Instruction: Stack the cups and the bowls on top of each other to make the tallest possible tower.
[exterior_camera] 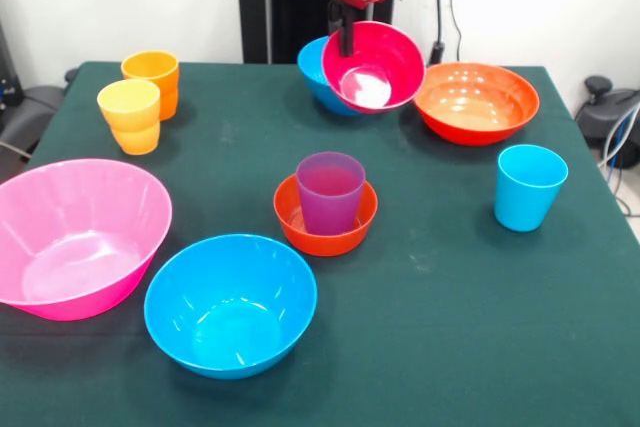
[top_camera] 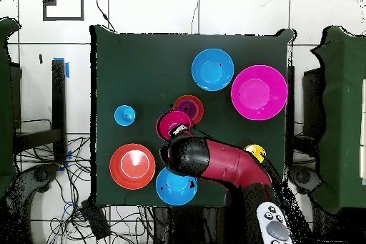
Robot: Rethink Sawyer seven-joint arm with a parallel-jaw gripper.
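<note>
My gripper (exterior_camera: 347,40) is shut on the rim of the small crimson bowl (exterior_camera: 375,67) and holds it tilted in the air at the far side of the table. In the overhead view the gripper (top_camera: 176,131) and the crimson bowl (top_camera: 172,122) hang just beside the pile. The purple cup (exterior_camera: 330,190) stands upright inside the small orange bowl (exterior_camera: 325,227) at mid table; they also show in the overhead view (top_camera: 189,107). The light blue cup (exterior_camera: 529,185) stands alone to the right. The yellow cup (exterior_camera: 130,115) and the orange cup (exterior_camera: 152,77) stand together at the far left.
A medium blue bowl (exterior_camera: 316,75) sits behind the held bowl, and the wide orange bowl (exterior_camera: 476,100) sits to its right. The huge pink bowl (exterior_camera: 75,237) and the other blue bowl (exterior_camera: 230,302) sit at the near left. The arm (top_camera: 221,161) hides part of the yellow cup in the overhead view.
</note>
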